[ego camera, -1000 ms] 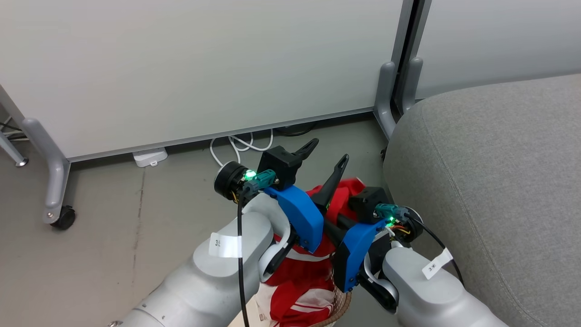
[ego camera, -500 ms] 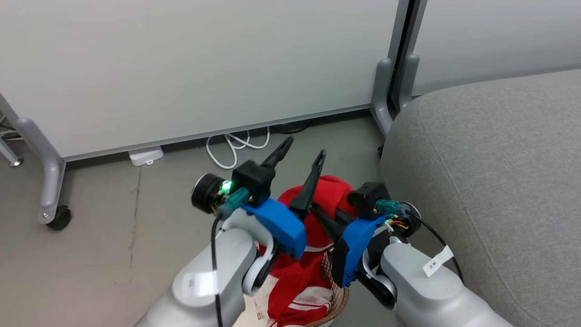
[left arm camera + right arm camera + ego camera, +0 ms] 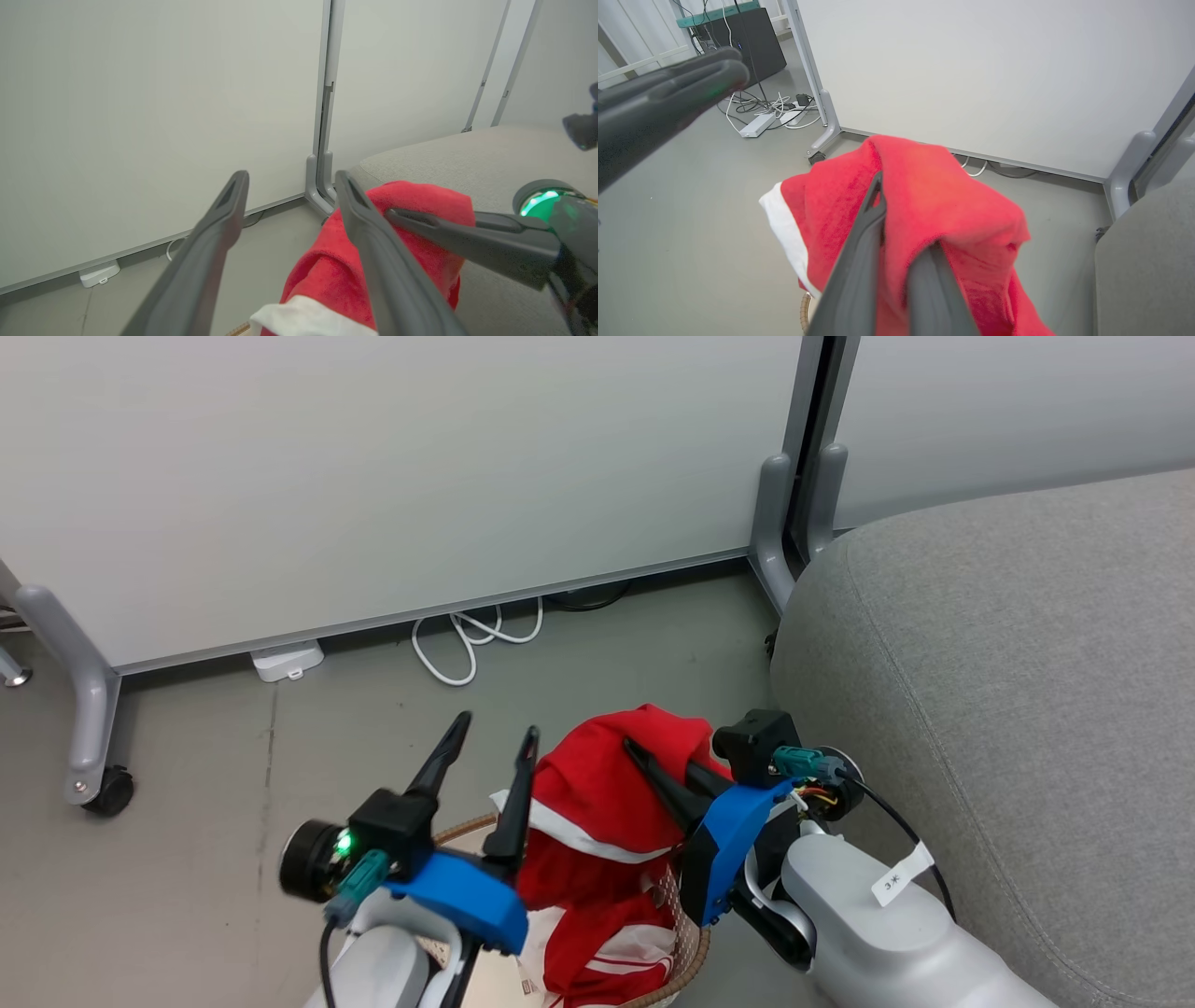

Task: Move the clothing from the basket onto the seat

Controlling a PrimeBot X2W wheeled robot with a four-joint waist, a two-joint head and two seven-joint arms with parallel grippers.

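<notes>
One white tag [image 3: 894, 882] carried writing. It hung on the black cable over the pale forearm [image 3: 868, 933], just behind the right hand [image 3: 635, 749]. Its small dark marks began with what looked like a "3"; the sign after it was too small to read. Down to the left of that hand, a small white label [image 3: 532, 982] beside the red clothing [image 3: 597, 784] bore reddish print, too blurred to read.

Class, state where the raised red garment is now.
Head view, low centre: the red garment hangs from the shut right end effector, trailing into the basket, left of the grey seat.
</notes>
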